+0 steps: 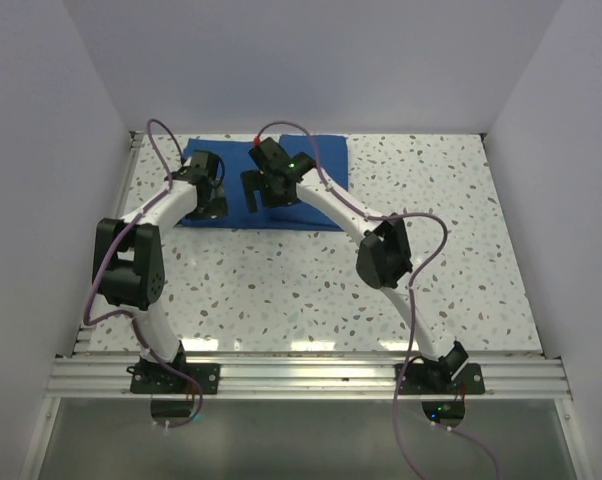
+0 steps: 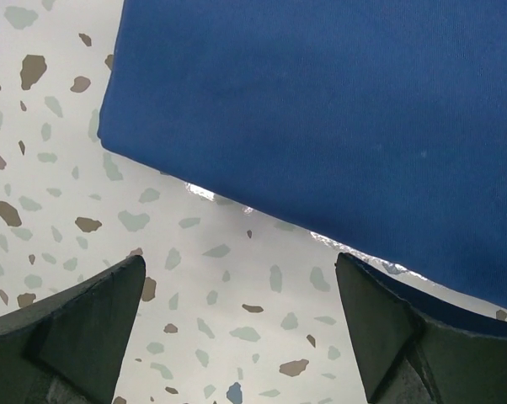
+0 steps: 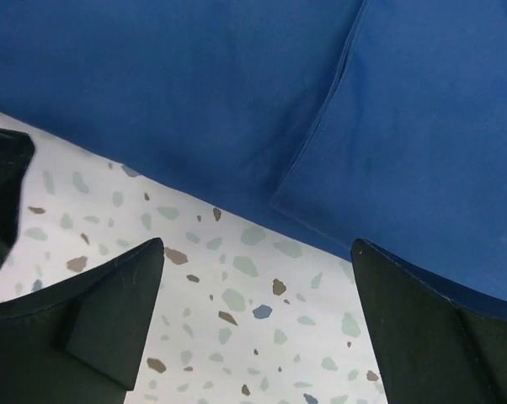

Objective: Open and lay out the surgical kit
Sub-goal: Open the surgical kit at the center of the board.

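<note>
left gripper (image 2: 241, 263) and right gripper (image 3: 258, 246) gape empty at the wrap (image 2: 321, 109) edge; only the left wrist view shows a silvery sliver (image 2: 200, 192) beneath, perhaps the tray.

- Seen from my remote console, the speckled tabletop (image 1: 301, 290) lies open between the blue cloth wrap (image 1: 333, 150) and the arm bases.
- My left claw (image 2: 237, 284), jaws wide, hangs at the wrap's near corner with only bare tabletop between its fingers.
- My right claw (image 3: 258, 261), equally wide, hovers just beside it, and the two crowd each other.
- White walls (image 1: 311, 60) box in the left, right and far sides.
</note>
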Motion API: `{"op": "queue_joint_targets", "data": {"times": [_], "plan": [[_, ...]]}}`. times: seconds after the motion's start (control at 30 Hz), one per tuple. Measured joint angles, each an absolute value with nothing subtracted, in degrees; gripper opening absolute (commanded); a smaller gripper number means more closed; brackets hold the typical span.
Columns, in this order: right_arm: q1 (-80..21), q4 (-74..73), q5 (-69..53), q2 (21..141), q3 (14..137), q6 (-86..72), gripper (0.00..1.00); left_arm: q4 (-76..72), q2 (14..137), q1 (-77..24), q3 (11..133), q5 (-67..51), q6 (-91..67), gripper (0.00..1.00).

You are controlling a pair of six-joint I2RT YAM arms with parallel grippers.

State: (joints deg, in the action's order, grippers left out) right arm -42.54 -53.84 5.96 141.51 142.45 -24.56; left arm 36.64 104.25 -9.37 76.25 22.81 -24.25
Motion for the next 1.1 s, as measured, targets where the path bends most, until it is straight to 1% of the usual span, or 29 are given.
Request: {"op": "queue_joint_targets", "data": {"times": [0.27,0.3,0.37,0.47,0.5,0.53,0.57,0.63,0.67,0.7,0.73,0.97,1.1], "plan": [[-44.6,-54.0,13.1,149.6,144.3,-22.7,0.88,35.2,104.2,-8.5,74.5,18.4,-24.3,0.99],[-44.5,-54.0,13.8,150.8,144.9,-22.4,0.84,35.1,104.2,-8.4,74.2,17.8,-24.3,0.99],[-44.5,-53.9,15.2,152.1,145.9,-21.9,0.82,35.0,104.2,-8.3,73.9,16.6,-24.4,0.99],[-44.4,-53.9,16.2,152.2,146.5,-21.5,0.74,34.7,104.3,-8.3,73.6,15.4,-24.4,0.98],[-44.3,-53.9,16.5,152.2,146.5,-21.5,0.64,34.7,104.4,-8.3,73.6,15.1,-24.4,0.98],[-44.2,-53.9,16.6,152.2,146.5,-21.3,0.58,34.7,104.5,-8.3,73.6,14.7,-24.5,0.98],[-44.0,-54.0,17.1,152.2,146.5,-21.3,0.43,34.5,104.7,-8.3,73.6,14.5,-24.4,0.97],[-43.4,-54.0,17.1,152.2,146.5,-21.1,0.3,34.2,105.3,-8.3,73.6,14.0,-24.5,0.97],[-43.0,-53.8,16.9,152.2,146.5,-21.2,0.13,34.2,105.7,-8.3,73.6,13.7,-24.5,0.97],[-42.6,-53.5,16.6,152.2,146.4,-21.1,0.05,34.2,106.1,-8.3,73.6,13.6,-24.5,0.97],[-42.2,-53.2,16.5,151.8,146.1,-21.3,0.0,34.2,106.5,-8.3,73.6,13.5,-24.5,0.97],[-40.0,-51.1,15.2,149.5,142.5,-22.1,0.0,34.2,108.1,-8.3,73.6,13.6,-24.5,0.97],[-37.9,-49.5,15.8,144.4,137.0,-22.8,0.0,34.3,108.2,-8.3,73.7,14.0,-24.4,0.96]]}}
